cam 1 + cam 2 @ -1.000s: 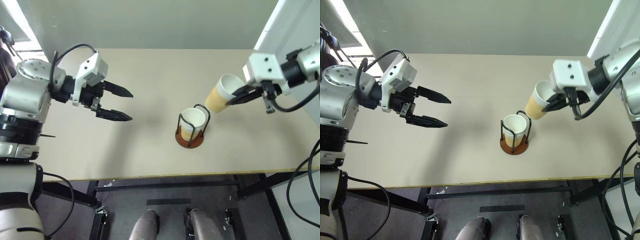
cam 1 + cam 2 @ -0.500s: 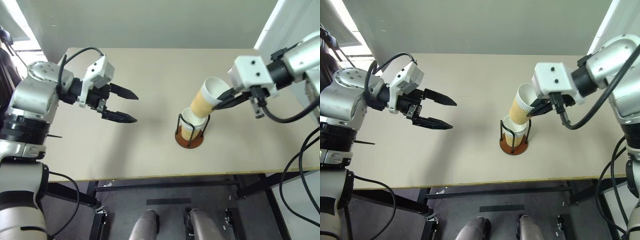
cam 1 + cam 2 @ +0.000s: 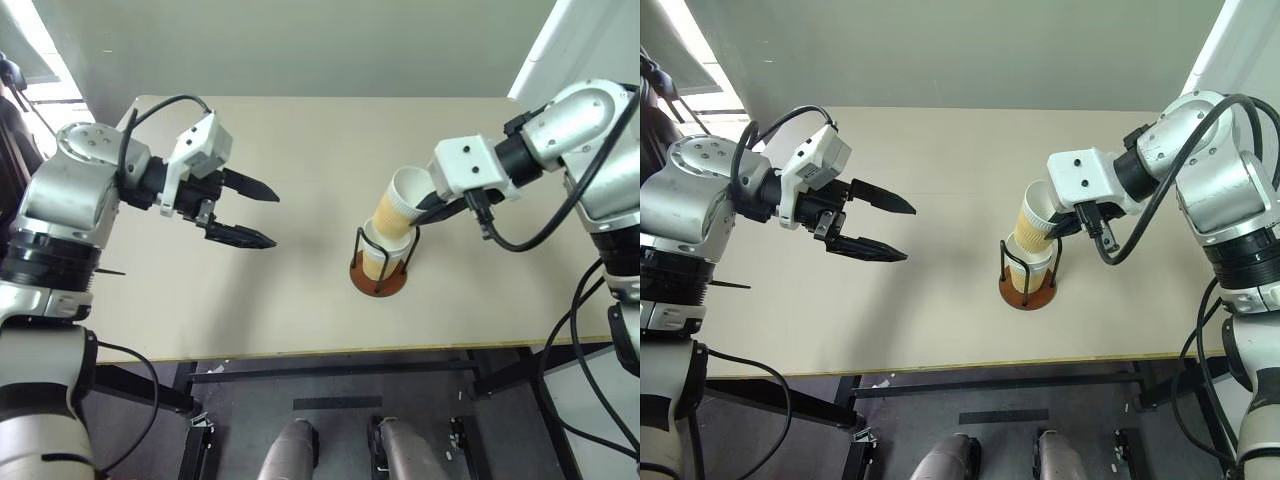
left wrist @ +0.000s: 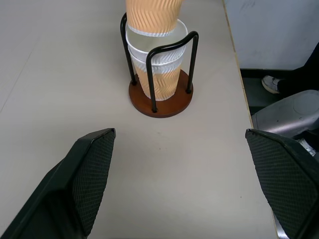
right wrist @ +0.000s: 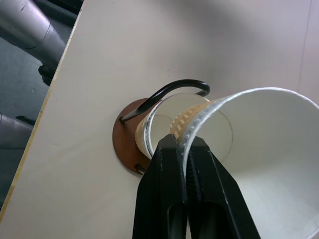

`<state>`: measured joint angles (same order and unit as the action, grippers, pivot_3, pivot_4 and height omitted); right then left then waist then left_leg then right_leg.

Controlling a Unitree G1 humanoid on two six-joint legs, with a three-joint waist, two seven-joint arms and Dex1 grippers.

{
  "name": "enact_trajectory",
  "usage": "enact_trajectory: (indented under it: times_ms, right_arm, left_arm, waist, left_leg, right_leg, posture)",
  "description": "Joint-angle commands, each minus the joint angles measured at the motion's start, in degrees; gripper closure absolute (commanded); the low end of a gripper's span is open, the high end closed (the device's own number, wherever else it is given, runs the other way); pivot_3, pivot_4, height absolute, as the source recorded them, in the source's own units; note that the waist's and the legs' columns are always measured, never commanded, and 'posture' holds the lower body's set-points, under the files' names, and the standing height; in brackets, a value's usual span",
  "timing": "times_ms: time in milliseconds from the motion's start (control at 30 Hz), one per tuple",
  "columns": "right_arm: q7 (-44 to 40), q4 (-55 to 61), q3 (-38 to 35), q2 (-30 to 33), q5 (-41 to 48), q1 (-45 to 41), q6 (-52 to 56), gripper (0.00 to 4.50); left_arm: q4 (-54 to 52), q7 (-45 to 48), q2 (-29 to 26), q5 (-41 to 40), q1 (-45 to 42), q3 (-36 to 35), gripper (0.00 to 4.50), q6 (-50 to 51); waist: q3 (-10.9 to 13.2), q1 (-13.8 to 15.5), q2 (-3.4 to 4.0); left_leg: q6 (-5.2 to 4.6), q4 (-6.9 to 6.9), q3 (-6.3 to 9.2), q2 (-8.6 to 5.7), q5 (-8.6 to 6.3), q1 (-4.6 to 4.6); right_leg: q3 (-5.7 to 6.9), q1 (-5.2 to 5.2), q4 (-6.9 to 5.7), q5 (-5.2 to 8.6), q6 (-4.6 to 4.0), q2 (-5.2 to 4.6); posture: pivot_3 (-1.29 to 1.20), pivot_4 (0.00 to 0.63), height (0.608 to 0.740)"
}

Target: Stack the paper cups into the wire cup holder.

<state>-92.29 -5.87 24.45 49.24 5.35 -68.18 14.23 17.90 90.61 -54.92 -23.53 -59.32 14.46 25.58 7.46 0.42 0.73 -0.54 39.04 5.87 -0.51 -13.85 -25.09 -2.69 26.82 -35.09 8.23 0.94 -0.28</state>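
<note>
The wire cup holder (image 3: 379,281) stands on the table's near middle, with two nested paper cups (image 4: 156,62) inside its black loops. My right gripper (image 5: 185,145) is shut on the white rim of a third paper cup (image 3: 396,206). That cup hangs tilted over the holder, and its narrow end dips into the mouth of the top nested cup. Well to the left, my left gripper (image 3: 256,212) hovers open above the table, pointing toward the holder with nothing between its fingers (image 4: 87,169).
The beige table (image 3: 300,130) has its front edge just below the holder. A white panel (image 3: 560,45) rises at the table's far right corner. Bare tabletop lies between my left gripper and the holder.
My right gripper has carried the cup leftward and down, from beside the holder to over it, and the cup's base now enters the stacked cups. My left gripper has stayed open in place.
</note>
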Motion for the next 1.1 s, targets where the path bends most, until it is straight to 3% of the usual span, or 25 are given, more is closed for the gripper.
enact_trajectory:
  times_ms: [33, 200, 267, 333, 500, 567, 767, 967, 1100]
  right_arm:
    - [-0.21, 1.81, 1.05, 1.43, 1.36, -1.11, -0.79, 4.45]
    - [-0.21, 2.14, 1.94, 1.12, 0.74, -0.37, -1.29, 4.45]
    - [-0.21, 2.9, 1.4, -0.05, 2.28, -0.39, 2.12, 4.08]
    - [0.13, 3.31, -0.24, -2.41, 3.88, -0.82, 7.08, 3.57]
    - [2.11, 3.0, -2.44, -5.1, 4.59, -1.0, 11.91, 1.8]
    - [5.83, 1.8, -6.73, -7.26, 8.01, -1.83, 17.69, 1.14]
    - [21.2, -6.87, -19.34, -10.65, 11.04, -0.7, 25.6, 1.14]
    - [29.06, -13.96, -21.59, -9.44, 7.54, 5.35, 20.7, 1.14]
    - [33.97, -19.1, -22.91, -10.86, 6.8, 6.94, 17.48, 1.14]
  left_arm:
    - [-1.69, 1.89, -0.61, -0.83, -0.08, -2.73, 0.0, 0.41]
    - [-1.28, 1.89, -0.23, -0.39, -0.3, -2.78, 0.0, 0.17]
    - [-1.17, 1.89, -0.04, -0.27, -0.39, -2.79, 0.0, 0.13]
    - [-1.22, 1.89, 0.1, -0.2, -0.36, -2.87, 0.0, 0.17]
    - [-2.04, 1.87, 0.28, -0.15, 0.36, -3.37, 0.0, 0.72]
    - [-2.39, 0.73, 0.42, -0.3, 0.91, -4.24, 0.0, 1.37]
    - [-1.58, -9.19, 3.18, -0.21, 2.51, -10.2, 0.0, 3.38]
    - [1.76, -19.86, 7.49, -0.41, 2.07, -16.32, 0.0, 4.91]
    - [1.35, -24.19, 9.15, 0.1, 4.04, -18.47, 0.0, 4.21]
  waist:
    - [0.0, 0.0, 0.0]
    - [0.0, -0.01, 0.0]
    - [0.0, -0.05, 0.0]
    - [0.0, -0.16, 0.0]
    - [0.0, -0.17, 0.0]
    - [0.0, -0.18, 0.0]
    - [0.0, 0.14, 0.0]
    - [-0.01, 0.25, -0.01]
    - [0.0, 0.13, 0.01]
  left_leg:
    - [0.0, 0.0, 0.0, 0.0, 0.0, 0.0]
    - [0.0, 0.01, -0.01, 0.0, 0.0, 0.0]
    - [0.0, 0.01, -0.01, 0.0, 0.0, 0.01]
    - [0.01, 0.02, -0.01, 0.01, 0.01, 0.02]
    - [0.04, 0.02, -0.02, 0.02, 0.03, 0.03]
    - [0.04, 0.02, -0.03, 0.01, 0.03, 0.02]
    - [0.08, 0.03, -0.06, 0.02, 0.06, 0.04]
    - [0.09, 0.04, -0.09, 0.01, 0.07, 0.12]
    - [0.19, 0.01, -0.15, 0.01, 0.14, 0.12]
  right_leg:
    - [0.0, 0.0, 0.0, 0.0, 0.0, 0.0]
    - [0.0, 0.0, -0.03, 0.0, 0.0, 0.0]
    - [0.0, 0.0, -0.04, 0.0, 0.0, 0.0]
    - [0.0, 0.0, -0.05, 0.0, 0.0, 0.0]
    - [0.0, 0.0, -0.07, 0.0, -0.01, 0.02]
    - [-0.01, 0.0, -0.04, 0.01, -0.02, 0.01]
    - [-0.02, -0.01, -0.05, 0.01, -0.03, 0.01]
    - [-0.05, -0.07, -0.09, -0.06, 0.04, -0.01]
    - [-0.12, -0.01, -0.1, -0.45, 0.59, 0.0]
  posture:
    - [0.0, 0.15, 0.74]
    - [0.0, 0.15, 0.74]
    - [0.0, 0.15, 0.74]
    - [0.0, 0.15, 0.74]
    - [0.0, 0.15, 0.74]
    - [0.0, 0.15, 0.74]
    - [0.0, 0.15, 0.74]
    - [0.0, 0.15, 0.74]
    - [0.0, 0.15, 0.74]
